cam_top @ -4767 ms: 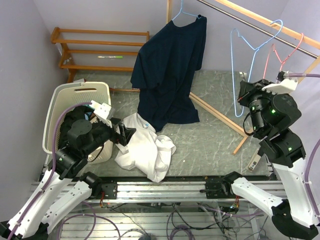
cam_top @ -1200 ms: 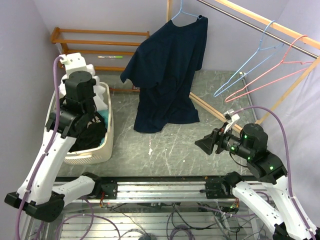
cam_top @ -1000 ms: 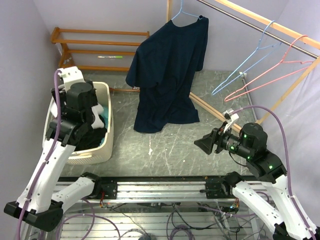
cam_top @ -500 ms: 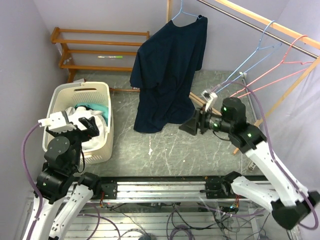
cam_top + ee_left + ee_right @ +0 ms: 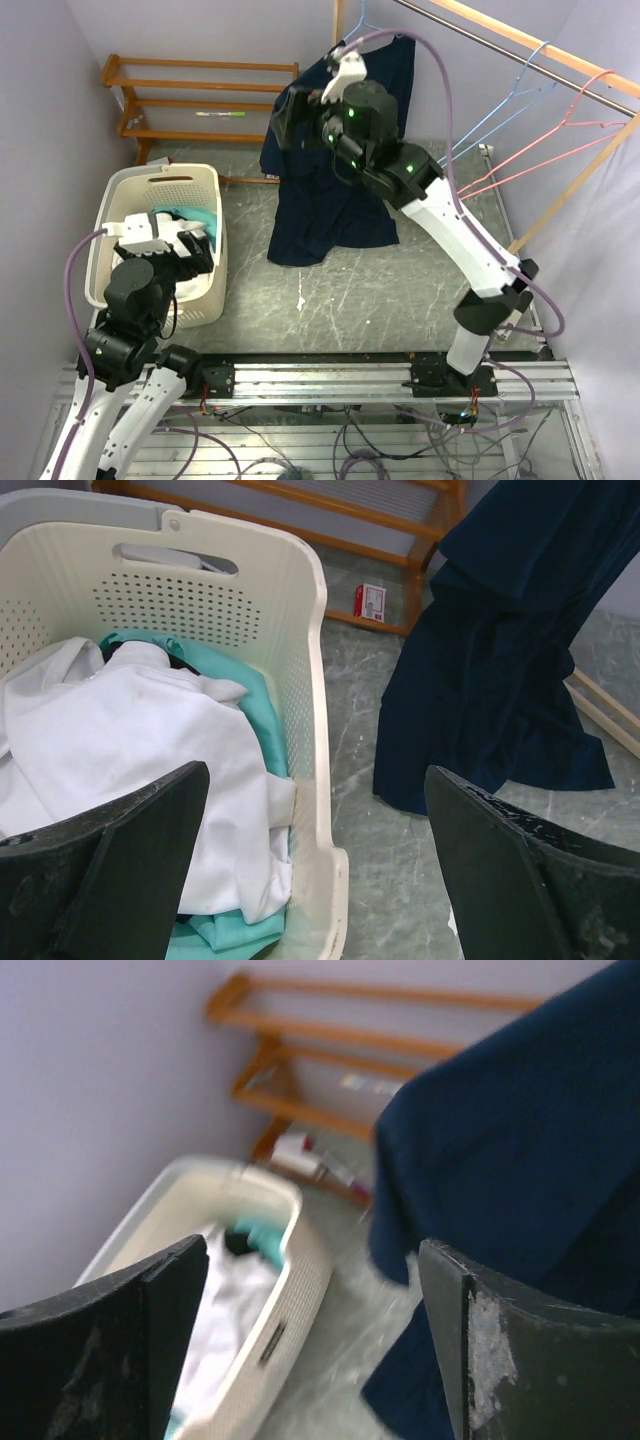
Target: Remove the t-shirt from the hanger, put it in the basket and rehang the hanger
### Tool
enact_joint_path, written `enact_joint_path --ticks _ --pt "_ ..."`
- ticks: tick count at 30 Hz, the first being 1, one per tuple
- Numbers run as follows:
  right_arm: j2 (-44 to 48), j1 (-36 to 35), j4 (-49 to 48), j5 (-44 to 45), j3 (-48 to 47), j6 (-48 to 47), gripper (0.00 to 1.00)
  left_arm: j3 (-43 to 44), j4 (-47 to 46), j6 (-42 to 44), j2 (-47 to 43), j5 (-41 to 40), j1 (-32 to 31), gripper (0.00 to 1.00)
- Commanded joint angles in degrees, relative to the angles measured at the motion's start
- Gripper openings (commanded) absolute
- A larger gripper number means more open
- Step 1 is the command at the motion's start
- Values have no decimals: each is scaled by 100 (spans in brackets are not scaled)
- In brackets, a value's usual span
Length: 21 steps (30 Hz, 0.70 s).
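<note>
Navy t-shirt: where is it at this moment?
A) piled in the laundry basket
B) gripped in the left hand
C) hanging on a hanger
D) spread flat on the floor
C: the top view shows the navy t-shirt draped from the light-blue hanger at the top of the rack, while the basket holds other clothes.

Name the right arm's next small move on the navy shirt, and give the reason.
Probably ease the right gripper onto the sleeve edge of the t-shirt and close. Its jaws stand open and empty close by that shoulder, and the shirt hangs on the blue hanger, so a grip on the fabric seems needed before pulling it off.
</note>
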State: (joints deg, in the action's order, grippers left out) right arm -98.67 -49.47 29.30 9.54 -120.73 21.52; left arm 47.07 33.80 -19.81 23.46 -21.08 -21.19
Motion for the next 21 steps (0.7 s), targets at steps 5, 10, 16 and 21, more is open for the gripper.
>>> enact_joint_path --ticks 5,10,16,21 --pt "-1253 891 -555 1729 -1584 294 100 9 -65 -58 -81 185 36 100" --pt "-1429 957 -1417 2176 -1333 214 100 -34 -107 -75 -320 131 36 99" --pt "-1498 1010 -1934 2225 -1248 233 100 -26 -76 -67 -248 163 36 100" --pt "-2055 1009 -1663 2317 -1918 195 100 -23 -84 -58 -186 217 36 100"
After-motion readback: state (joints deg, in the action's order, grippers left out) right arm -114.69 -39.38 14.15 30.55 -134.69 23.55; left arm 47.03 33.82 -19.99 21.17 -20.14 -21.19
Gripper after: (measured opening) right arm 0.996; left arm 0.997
